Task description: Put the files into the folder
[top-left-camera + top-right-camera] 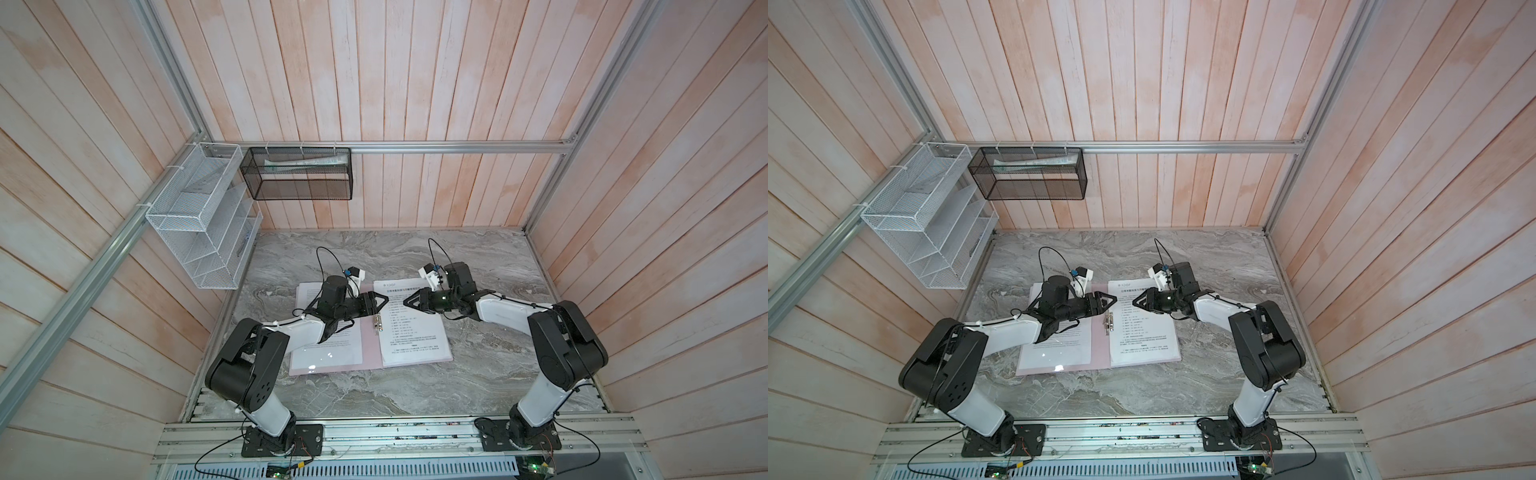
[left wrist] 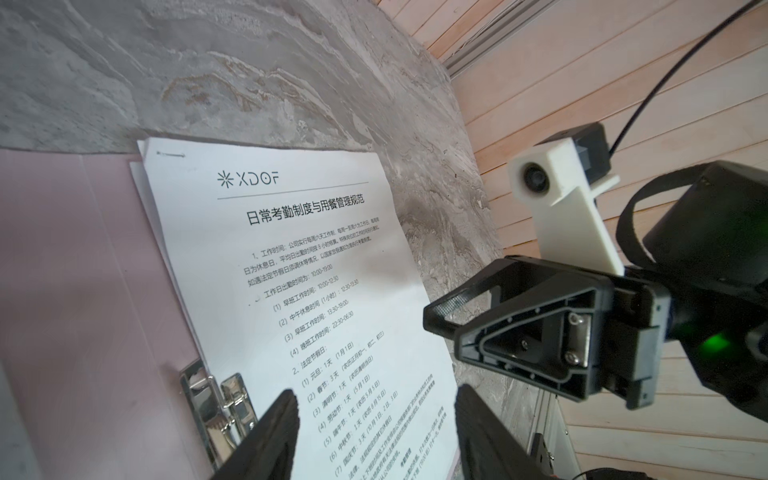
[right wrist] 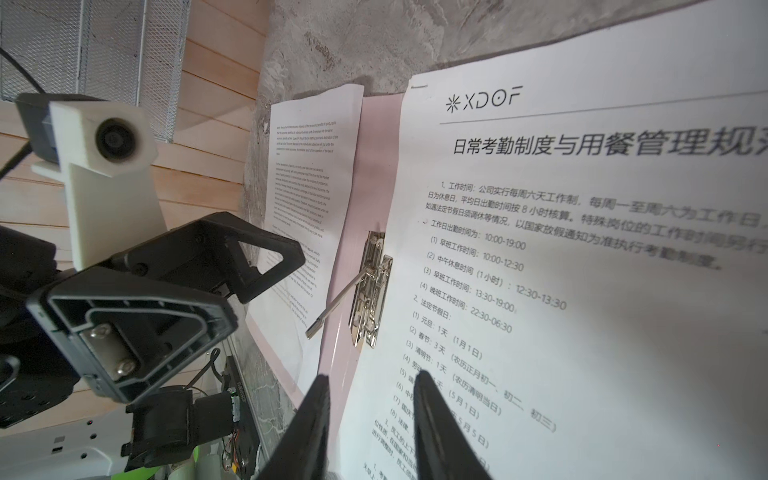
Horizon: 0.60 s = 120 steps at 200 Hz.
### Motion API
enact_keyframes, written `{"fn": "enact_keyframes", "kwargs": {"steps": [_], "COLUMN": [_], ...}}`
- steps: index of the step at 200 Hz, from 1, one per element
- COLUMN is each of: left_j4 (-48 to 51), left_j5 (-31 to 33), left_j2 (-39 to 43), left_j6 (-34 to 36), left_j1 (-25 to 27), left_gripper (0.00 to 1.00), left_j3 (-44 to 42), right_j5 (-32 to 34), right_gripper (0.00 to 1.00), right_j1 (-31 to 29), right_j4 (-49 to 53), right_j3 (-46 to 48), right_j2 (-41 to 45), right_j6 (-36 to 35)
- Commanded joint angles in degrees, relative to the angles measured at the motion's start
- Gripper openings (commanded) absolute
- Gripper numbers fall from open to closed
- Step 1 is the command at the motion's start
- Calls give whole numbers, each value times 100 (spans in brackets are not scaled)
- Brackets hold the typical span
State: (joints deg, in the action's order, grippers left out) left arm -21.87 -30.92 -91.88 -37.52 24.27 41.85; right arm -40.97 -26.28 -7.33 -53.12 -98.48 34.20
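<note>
The pink folder (image 1: 372,349) lies open and flat near the middle of the grey marble worktop (image 1: 478,257), between the two arms. On its right half rests a stack of white sheets (image 1: 415,332). The top sheet has a bold heading and numbered lines, and its inner edge is just beside the silver clip (image 1: 377,322) on the spine. The right wrist view shows the clip's thin lever (image 3: 332,307) sticking out over the left half. A single printed page (image 1: 328,353) lies on the left half, partly under the left arm.

The left tool (image 1: 379,303) is above the spine, pointing right. In the left wrist view its jaws (image 2: 376,436) stand well apart over the stack and hold nothing. The right tool (image 1: 409,303) faces it from over the stack, close but not touching. In the right wrist view its jaws (image 3: 370,399) are open by a narrower gap, with the stack's inner edge showing between them and nothing gripped.

A white wire rack (image 1: 199,216) and a black mesh basket (image 1: 299,174) hang on the walls behind.
</note>
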Motion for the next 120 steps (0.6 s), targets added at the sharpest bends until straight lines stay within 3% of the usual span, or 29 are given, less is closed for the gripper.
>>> {"fn": "enact_keyframes", "kwargs": {"steps": [1,66,120], "left_j4": [214,854,910], "left_j5": [253,1311,1415], "left_j2": [418,2117,2992], "left_j6": [60,-211,-107], "left_j1": [-19,-15,-79], "left_gripper": [62,62,62], "left_j3": [-102,-923,-1579], "right_j5": [155,612,350], "right_gripper": [31,23,23], "right_j1": [-234,-1015,-1204], "right_j4": [-226,-975,-1805], "right_j3": [149,373,329], "right_j2": [218,257,-349], "right_j6": [372,1467,2224]}}
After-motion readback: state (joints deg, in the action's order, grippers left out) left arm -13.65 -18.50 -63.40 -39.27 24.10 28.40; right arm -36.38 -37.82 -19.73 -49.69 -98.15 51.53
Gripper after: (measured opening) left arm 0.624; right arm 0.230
